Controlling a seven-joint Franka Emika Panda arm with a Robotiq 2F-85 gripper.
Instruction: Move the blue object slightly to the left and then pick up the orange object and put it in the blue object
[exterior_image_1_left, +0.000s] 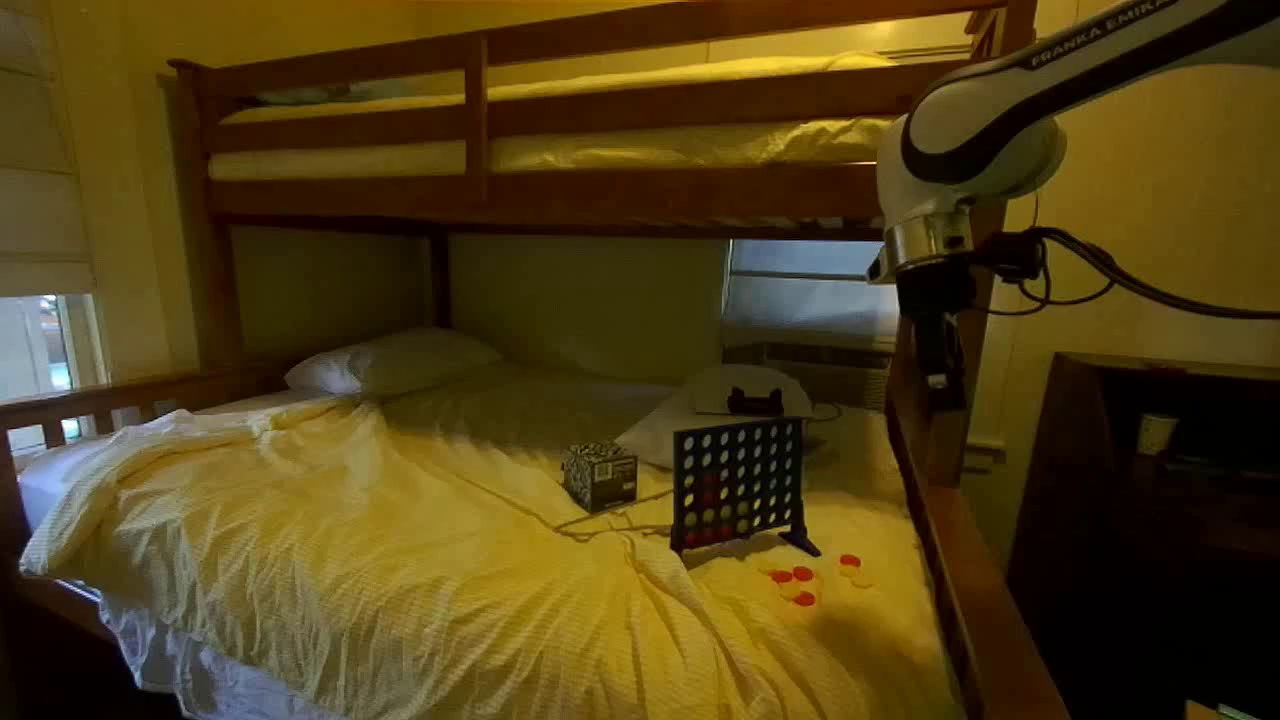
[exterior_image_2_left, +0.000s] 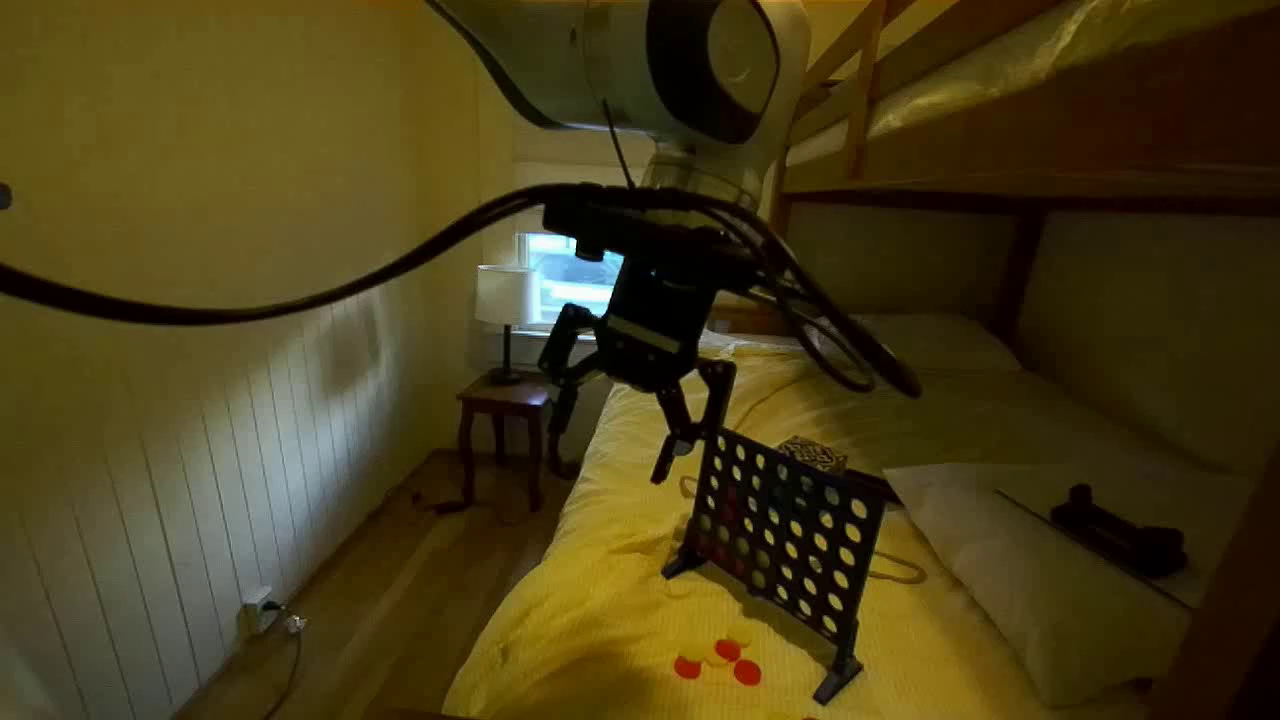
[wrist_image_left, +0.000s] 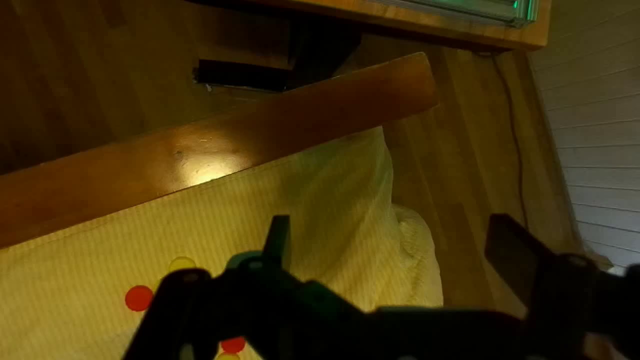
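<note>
claw (exterior_image_2_left: 612, 468): fingers spread wide, nothing held; hangs high over the counter
counter: yellow bed cover (exterior_image_1_left: 380, 570), looks soft, creased
under the claw: in the wrist view, cover edge and bare floor (wrist_image_left: 460, 270) between the fingertips, so not lined up on anything
red discs (wrist_image_left: 139, 298): flat on the counter among yellow discs (wrist_image_left: 182, 263), outside the fingers in the wrist view; one is likely the "orange object"
rack (exterior_image_1_left: 734, 480): dark blue, upright on its feet on the counter; down and left of the claw in an exterior view, well apart
rack axis: rack (exterior_image_2_left: 784, 533) slants far left to near right in an exterior view; corner seems just beside a fingertip, line of sight I'd say
next reach: probably down and inward, rack nudge first; tall thin thing, might tip
patterned box (exterior_image_1_left: 605, 478): past the rack
</note>
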